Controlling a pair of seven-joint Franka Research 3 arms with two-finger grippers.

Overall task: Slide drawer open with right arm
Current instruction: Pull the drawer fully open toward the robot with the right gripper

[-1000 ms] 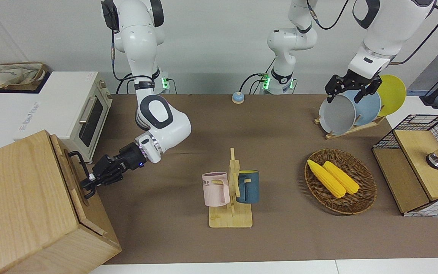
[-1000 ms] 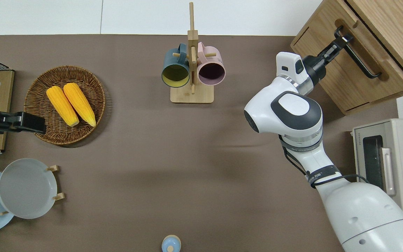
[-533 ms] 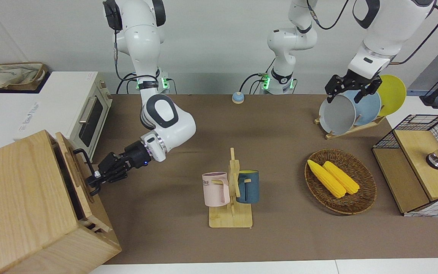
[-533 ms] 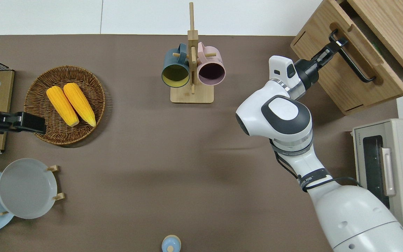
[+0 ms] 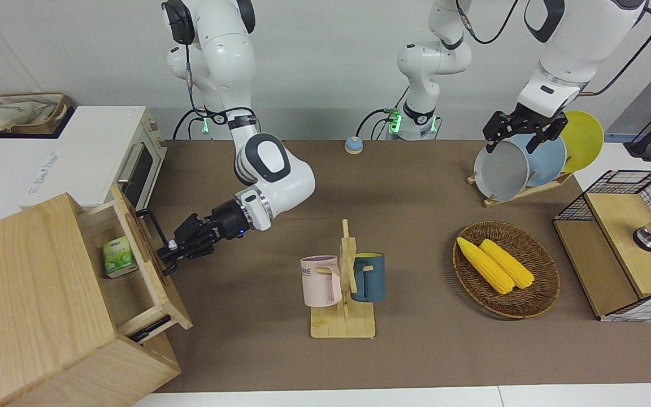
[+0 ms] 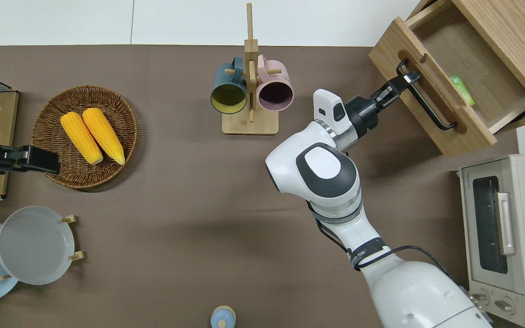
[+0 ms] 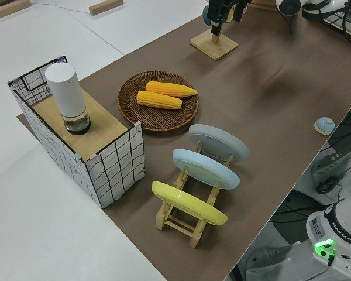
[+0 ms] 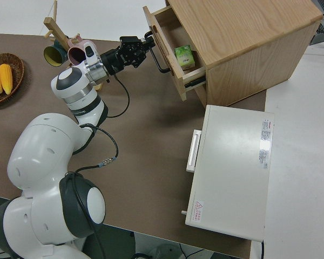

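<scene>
Right arm: white, jointed, stretched low across the desk; black gripper clamped on black bar handle of shallow pale-wood drawer, standing pulled out from light-wood cabinet. Left arm: parked.

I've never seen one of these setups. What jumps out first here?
The right gripper is clamped on the black handle of a wooden drawer, pulled well out of its cabinet at the right arm's end of the table. Inside lies a small green packet. Toward the left arm's end, two yellow corn cobs sit in a wicker basket.
</scene>
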